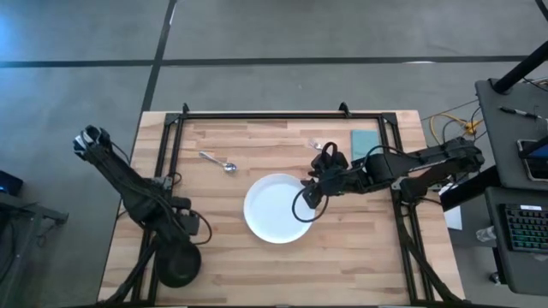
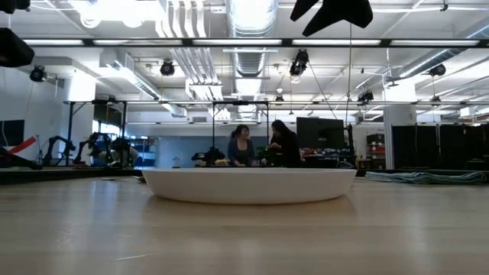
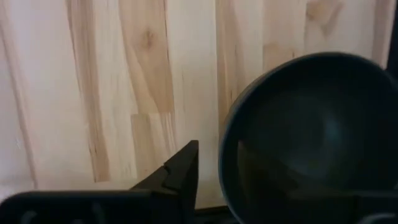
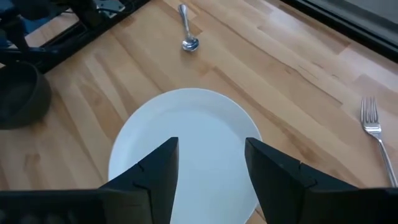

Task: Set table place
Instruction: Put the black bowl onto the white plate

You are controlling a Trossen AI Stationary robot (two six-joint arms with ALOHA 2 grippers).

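- The white plate [image 1: 276, 208] lies flat near the middle of the worktop [image 1: 223, 261], a little toward its near edge.
- The right tool [image 1: 311, 190] hangs over the plate's rim at about three o'clock, its jaws spread apart with nothing between them; the right wrist view shows the plate [image 4: 186, 143] showing through the gap between the two dark fingers [image 4: 155, 174].
- The spoon [image 1: 219, 162] lies at roughly ten o'clock from the plate, apart from it, and well away from the right tool.
- The fork [image 4: 376, 134] lies on the wood beside the plate at about two o'clock of it, close behind the right tool; from overhead the arm mostly hides it.
- The teal napkin [image 1: 366, 144] sits toward the far right corner of the worktop, at two o'clock from the plate.
- The black bowl [image 1: 178, 265] is at about eight o'clock from the plate, near the front left corner, with the left tool [image 1: 190, 229] at it; the left wrist view shows the bowl [image 3: 311, 143] filling the space beside one finger [image 3: 177, 174], but I cannot tell whether that tool is clamped on it.
- Two people [image 2: 260, 145] sit far back in the room.
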